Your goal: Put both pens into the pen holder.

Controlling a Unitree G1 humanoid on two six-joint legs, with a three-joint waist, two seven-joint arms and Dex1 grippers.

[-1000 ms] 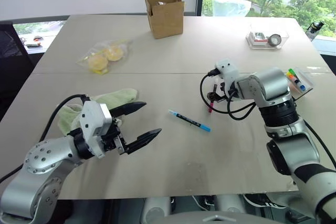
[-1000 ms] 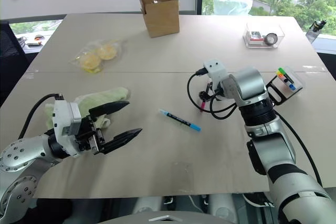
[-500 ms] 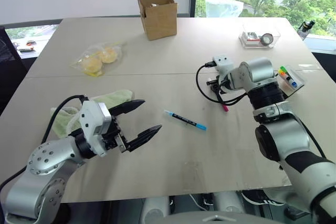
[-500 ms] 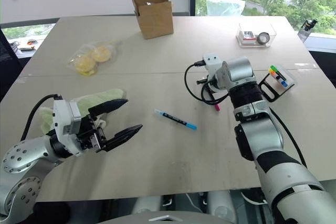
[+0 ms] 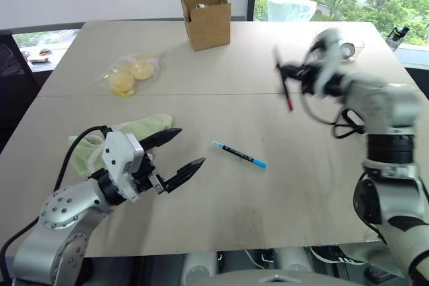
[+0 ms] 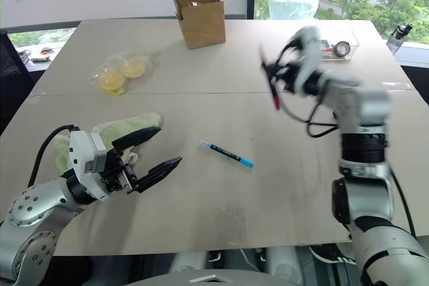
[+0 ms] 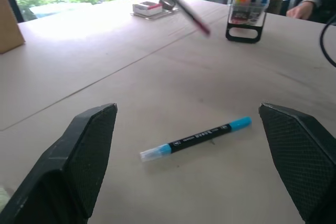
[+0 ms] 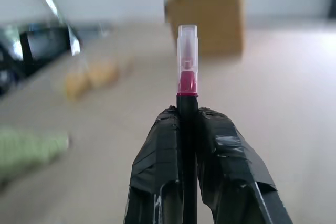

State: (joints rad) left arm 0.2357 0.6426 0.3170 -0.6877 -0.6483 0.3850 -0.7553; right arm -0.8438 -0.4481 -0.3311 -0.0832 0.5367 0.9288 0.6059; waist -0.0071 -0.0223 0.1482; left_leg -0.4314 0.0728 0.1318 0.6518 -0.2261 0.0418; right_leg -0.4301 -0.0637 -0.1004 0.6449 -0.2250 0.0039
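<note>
The right pincer [image 8: 189, 124] is clamped on the magenta pen [image 5: 284, 88], held above the surface [image 5: 268, 185]. The grip sits at the barrel end, so the pen may pivot or miss the pen holder [image 7: 247, 17]. The left pincer [image 5: 175, 154] is spread apart near the blue pen [image 5: 239, 154], lying flat.

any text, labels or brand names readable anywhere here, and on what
Blue pen: a line of pale print runs along its dark midsection, too small and blurred to read.
Pink pen: no print visible.
Cardboard box: no markings visible.
Pen holder: no label to read.
Nothing in these views can be quoted as legible text.
</note>
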